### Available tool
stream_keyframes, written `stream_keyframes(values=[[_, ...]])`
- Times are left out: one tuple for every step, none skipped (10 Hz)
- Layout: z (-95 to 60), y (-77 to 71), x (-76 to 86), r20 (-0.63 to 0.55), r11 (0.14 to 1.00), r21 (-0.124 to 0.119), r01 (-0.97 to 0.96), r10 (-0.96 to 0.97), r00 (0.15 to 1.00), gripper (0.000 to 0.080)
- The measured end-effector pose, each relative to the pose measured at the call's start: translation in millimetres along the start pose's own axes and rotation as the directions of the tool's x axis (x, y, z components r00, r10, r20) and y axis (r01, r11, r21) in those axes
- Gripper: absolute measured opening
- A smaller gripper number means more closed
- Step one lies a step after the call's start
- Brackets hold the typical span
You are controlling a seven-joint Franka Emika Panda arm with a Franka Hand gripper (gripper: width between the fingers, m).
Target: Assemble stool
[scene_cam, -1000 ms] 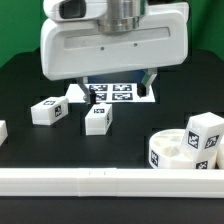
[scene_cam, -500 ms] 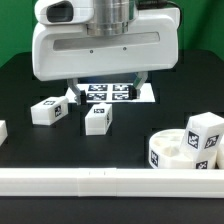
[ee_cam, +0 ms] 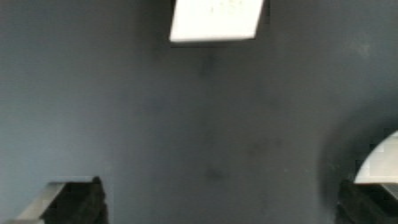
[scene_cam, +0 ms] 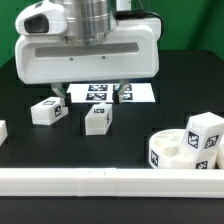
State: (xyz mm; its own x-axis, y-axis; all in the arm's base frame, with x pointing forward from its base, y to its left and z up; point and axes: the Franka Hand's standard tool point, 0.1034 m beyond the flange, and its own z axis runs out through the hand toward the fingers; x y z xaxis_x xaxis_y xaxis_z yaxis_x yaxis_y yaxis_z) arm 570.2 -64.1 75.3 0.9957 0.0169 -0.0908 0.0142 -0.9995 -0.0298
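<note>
The stool's round white seat [scene_cam: 168,152] lies at the exterior view's right, with one tagged leg [scene_cam: 206,133] standing on it. Two more short tagged legs rest on the black table: one [scene_cam: 48,110] toward the exterior view's left and one [scene_cam: 98,118] near the middle. My gripper [scene_cam: 92,94] hangs open above the table behind these two legs, with nothing between its fingers [scene_cam: 62,94]. In the wrist view the gripper [ee_cam: 222,205] shows dark fingertips [ee_cam: 75,200] wide apart over bare black table, and a white block [ee_cam: 217,20] lies ahead of them.
The marker board [scene_cam: 140,93] lies flat behind the gripper. A long white rail [scene_cam: 100,181] runs along the table's front edge. Another white piece [scene_cam: 2,131] is cut off at the exterior view's left edge. A white shape [ee_cam: 379,165] shows at the wrist view's edge.
The gripper has moved toward the exterior view's left, off the marker board's middle, and stays open. The legs and seat have not moved.
</note>
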Motion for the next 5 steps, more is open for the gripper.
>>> stream_keyframes(values=[[-0.1,-0.7,-0.1,0.002,1.0,0.001,0.0,0.0,1.0,0.0649],[0.3,-1.9,-1.5,0.02,1.0,0.005,0.002,-0.002,1.0,0.0649],[1.8,-0.8,-4.1,0.042,1.0,0.008,-0.007,0.006,0.999,0.0649],[4.6,4.6,-8.3,0.137,0.999,0.02,-0.041,0.038,0.99,0.0649],[9.5,6.3,-11.7,0.223,0.995,0.017,-0.093,0.087,0.971,0.0649]])
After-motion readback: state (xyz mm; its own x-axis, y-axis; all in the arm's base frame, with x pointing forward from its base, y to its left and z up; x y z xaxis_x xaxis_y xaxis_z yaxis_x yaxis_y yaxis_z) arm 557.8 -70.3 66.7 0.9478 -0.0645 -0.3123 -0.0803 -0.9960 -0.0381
